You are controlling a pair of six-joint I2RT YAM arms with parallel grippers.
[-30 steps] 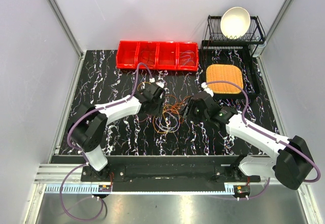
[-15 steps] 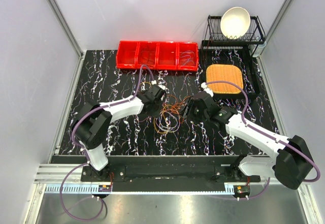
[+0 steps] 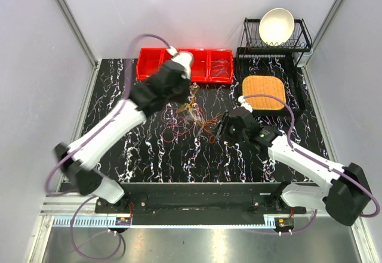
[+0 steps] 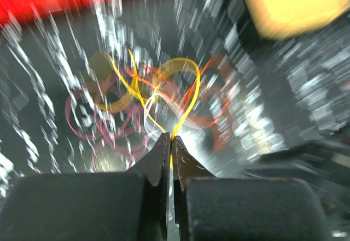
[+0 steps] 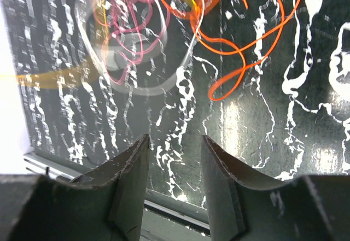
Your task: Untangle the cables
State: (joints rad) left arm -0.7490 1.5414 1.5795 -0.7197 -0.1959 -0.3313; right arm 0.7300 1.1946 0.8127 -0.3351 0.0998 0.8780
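I get bright, even overhead light, though the left arm smears. The left wrist view is all motion blur; glare spots the tabletop ahead of the right pincer.

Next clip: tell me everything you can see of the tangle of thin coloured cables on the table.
The tangle of thin looped cables is a loose heap of flexible, plastic-looking wires in orange, yellow, red, pink and whitish, lying on the black white-veined tabletop between the arms. Its yellow strands run into the shut left pincer, which grips them. Orange loops lie flat ahead of the open right pincer, untouched. The left wrist view is blurred.
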